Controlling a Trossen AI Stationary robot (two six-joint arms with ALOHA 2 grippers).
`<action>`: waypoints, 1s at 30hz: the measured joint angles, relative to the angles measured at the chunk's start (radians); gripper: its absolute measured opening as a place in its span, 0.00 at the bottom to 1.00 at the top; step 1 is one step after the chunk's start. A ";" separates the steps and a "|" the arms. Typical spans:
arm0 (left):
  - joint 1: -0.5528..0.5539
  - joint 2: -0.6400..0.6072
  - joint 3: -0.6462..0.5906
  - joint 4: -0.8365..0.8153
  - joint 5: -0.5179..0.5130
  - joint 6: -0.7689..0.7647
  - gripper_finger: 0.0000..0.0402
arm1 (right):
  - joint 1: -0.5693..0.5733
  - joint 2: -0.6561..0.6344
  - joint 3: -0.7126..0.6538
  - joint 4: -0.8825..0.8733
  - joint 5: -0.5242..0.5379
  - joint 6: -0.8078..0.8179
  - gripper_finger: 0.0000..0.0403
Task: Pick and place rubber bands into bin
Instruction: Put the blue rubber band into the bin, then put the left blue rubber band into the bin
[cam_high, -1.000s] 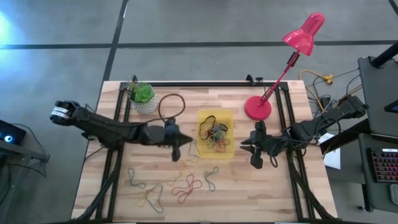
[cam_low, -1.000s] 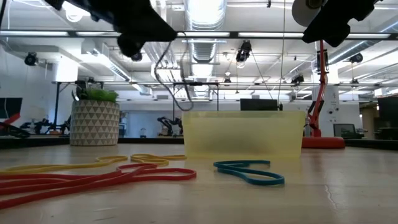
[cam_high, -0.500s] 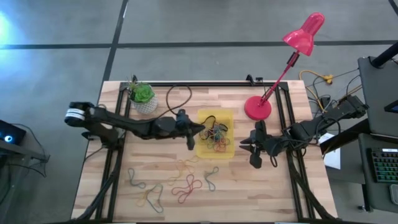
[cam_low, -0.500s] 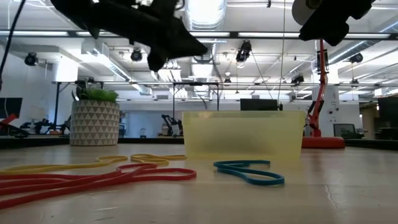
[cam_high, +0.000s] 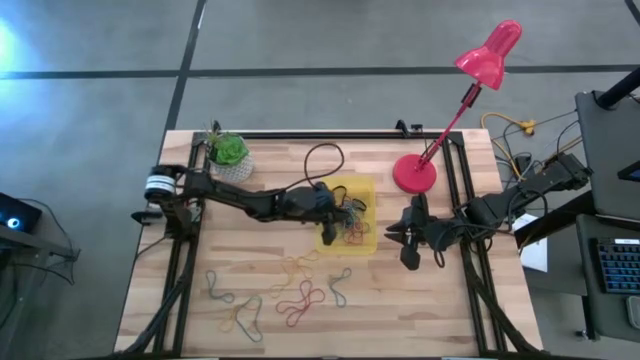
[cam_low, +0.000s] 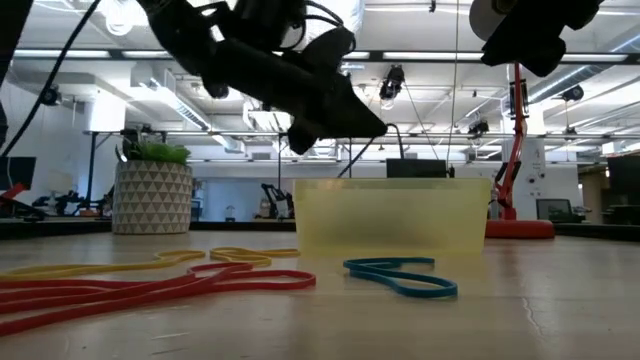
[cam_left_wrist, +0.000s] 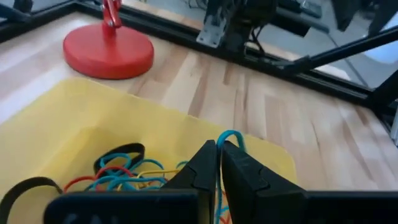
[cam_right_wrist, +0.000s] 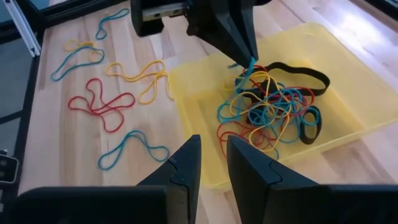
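We see the left gripper (cam_high: 345, 208) reaching out over the bin (cam_high: 366, 188), its fingers pressed together on a blue rubber band (cam_left_wrist: 231, 138) that loops up between the tips; the right wrist view shows that same blue band (cam_right_wrist: 251, 64) hanging from the tips just above the pile. The bin, a shallow yellow tray, sits near the middle of the wooden table (cam_high: 480, 300), between the left arm and the right gripper (cam_high: 404, 240). Inside it lies a tangled pile of rubber bands (cam_right_wrist: 270, 106) in blue, red, yellow and black. More bands lie loose on the table in front of the bin: a red one (cam_high: 300, 298), yellow ones (cam_high: 295, 266), a blue one (cam_high: 338, 287) and a few further to the left (cam_high: 232, 305). From the low view, a blue band (cam_low: 402, 276) lies on the wood just before the bin's wall, with red and yellow loops (cam_low: 150, 280) off to one side. The right gripper waits beside the bin, near the base of the red lamp (cam_high: 414, 173), its fingers (cam_right_wrist: 180, 168) slightly apart and holding nothing. A small potted plant (cam_high: 230, 155) stands at the far left corner of the table.
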 joint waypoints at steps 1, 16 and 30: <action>0.003 0.003 0.012 -0.023 0.001 0.000 0.02 | 0.000 0.000 0.000 0.000 0.000 0.007 0.17; 0.035 -0.016 0.042 -0.161 0.009 0.035 0.07 | 0.000 0.000 0.000 0.000 0.000 0.022 0.17; 0.028 -0.135 0.042 -0.334 0.098 -0.022 0.13 | 0.001 0.001 0.000 0.001 -0.005 0.027 0.17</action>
